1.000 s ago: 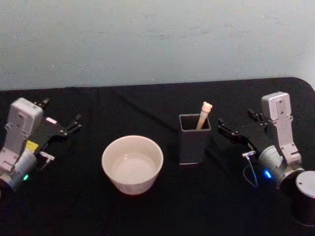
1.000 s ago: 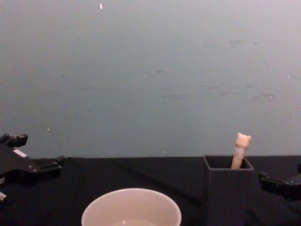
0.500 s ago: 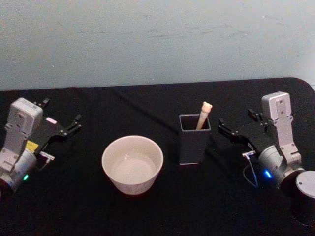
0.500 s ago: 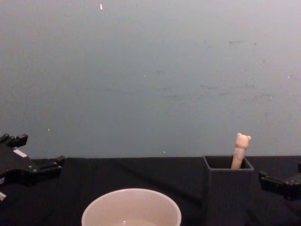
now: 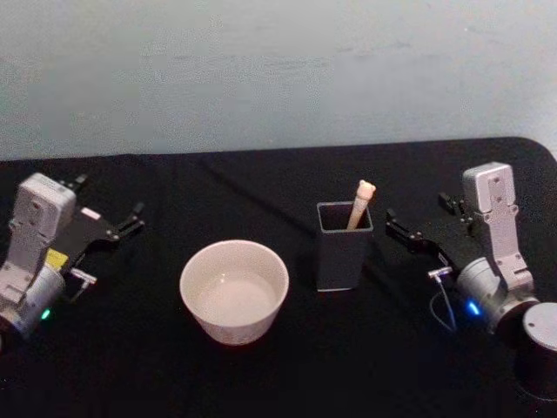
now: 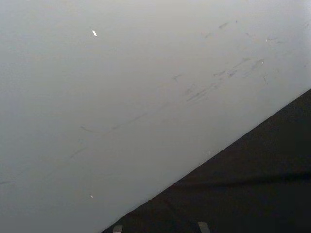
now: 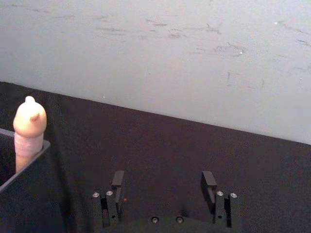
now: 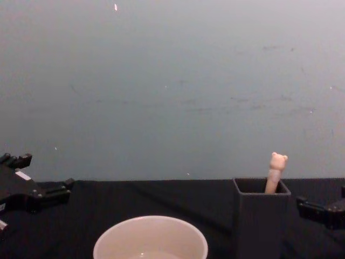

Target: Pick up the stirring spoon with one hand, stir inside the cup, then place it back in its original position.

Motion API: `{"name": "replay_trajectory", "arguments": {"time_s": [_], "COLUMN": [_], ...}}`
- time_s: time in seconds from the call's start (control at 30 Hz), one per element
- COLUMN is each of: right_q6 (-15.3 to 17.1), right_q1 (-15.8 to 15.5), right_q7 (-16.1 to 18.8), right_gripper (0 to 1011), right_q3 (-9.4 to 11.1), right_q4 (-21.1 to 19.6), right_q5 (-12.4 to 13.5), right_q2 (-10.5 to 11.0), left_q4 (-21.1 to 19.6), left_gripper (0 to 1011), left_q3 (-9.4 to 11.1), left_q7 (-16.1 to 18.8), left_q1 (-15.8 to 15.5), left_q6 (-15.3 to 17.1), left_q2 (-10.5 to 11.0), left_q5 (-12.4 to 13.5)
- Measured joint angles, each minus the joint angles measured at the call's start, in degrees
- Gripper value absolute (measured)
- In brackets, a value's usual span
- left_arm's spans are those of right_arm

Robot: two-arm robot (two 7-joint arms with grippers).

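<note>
Stirring spoon (image 5: 359, 202): bowl and neck hidden inside the dark holder (image 5: 343, 246).
Cup (image 8: 150, 238): lower part cut off in the chest view.

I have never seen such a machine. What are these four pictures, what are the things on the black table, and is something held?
This is a robot with two arms. One picture looks down from its head, one across from its chest, and one comes from each wrist. On the black table stand a cream cup and a dark square holder, with the stirring spoon upright in the holder, its bear head on top. The left gripper rests at the left, away from the cup. The right gripper sits beside the holder, fingers open. Nothing is held.
</note>
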Motion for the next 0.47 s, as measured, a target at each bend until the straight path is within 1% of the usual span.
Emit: {"name": "replay_trajectory", "arguments": {"time_s": [0.47], "right_q6": [0.0], "right_q1": [0.0], "right_q7": [0.01], "right_gripper": [1000], "right_q3": [0.0], "right_q4": [0.0], "right_q5": [0.0], "right_q2": [0.0], "left_q4": [0.0], "left_gripper": [1001], "left_q3": [0.0], "left_q7": [0.0], "left_q1": [0.0], "left_q6": [0.0], "left_q2": [0.0], "left_q5": [0.0]}}
